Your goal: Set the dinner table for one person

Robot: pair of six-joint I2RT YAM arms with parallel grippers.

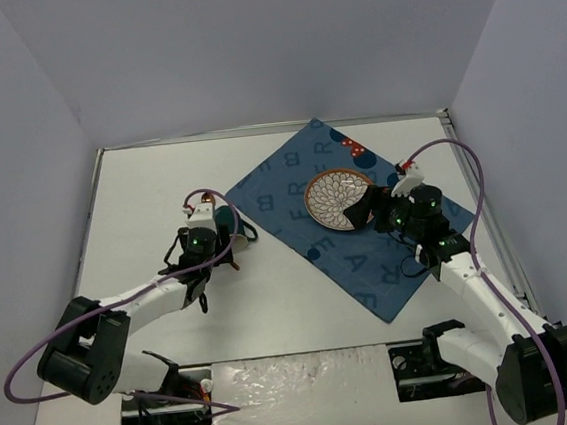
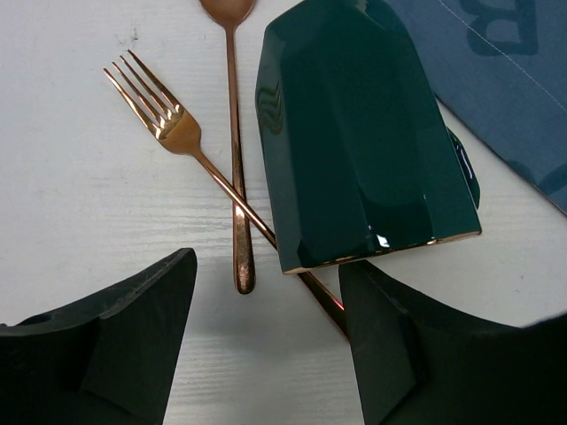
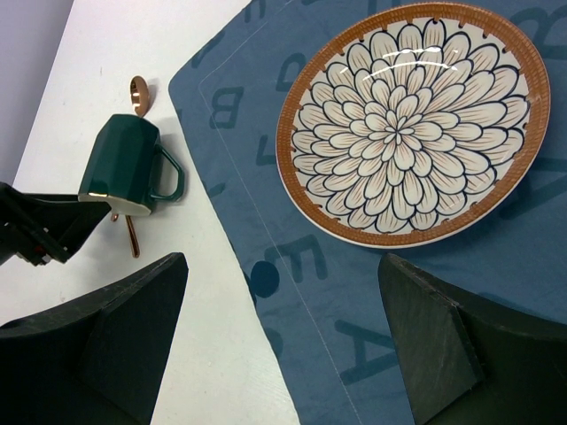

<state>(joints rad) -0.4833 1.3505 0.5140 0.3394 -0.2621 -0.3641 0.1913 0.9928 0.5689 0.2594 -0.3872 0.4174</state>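
Note:
On the white dinner table (image 1: 150, 185) a dark green mug (image 2: 354, 133) rests over a copper fork (image 2: 177, 128) and a copper spoon (image 2: 237, 177), which cross each other. The mug's gold-edged rim faces my left gripper (image 2: 266, 301). That gripper's jaws stand apart on either side of the cutlery handles, with the fork handle running close to the right finger (image 2: 399, 354). A flower-patterned plate (image 3: 412, 124) sits on the blue letter mat (image 3: 372, 336). My right gripper (image 3: 283, 292) hangs open over the plate's edge, holding nothing.
From above, the mat (image 1: 293, 207) lies diagonally right of centre with the plate (image 1: 340, 199) on it. The mug (image 1: 226, 223) sits just off its left edge. Grey walls close in the table on three sides. Both arm bases stand at the near edge.

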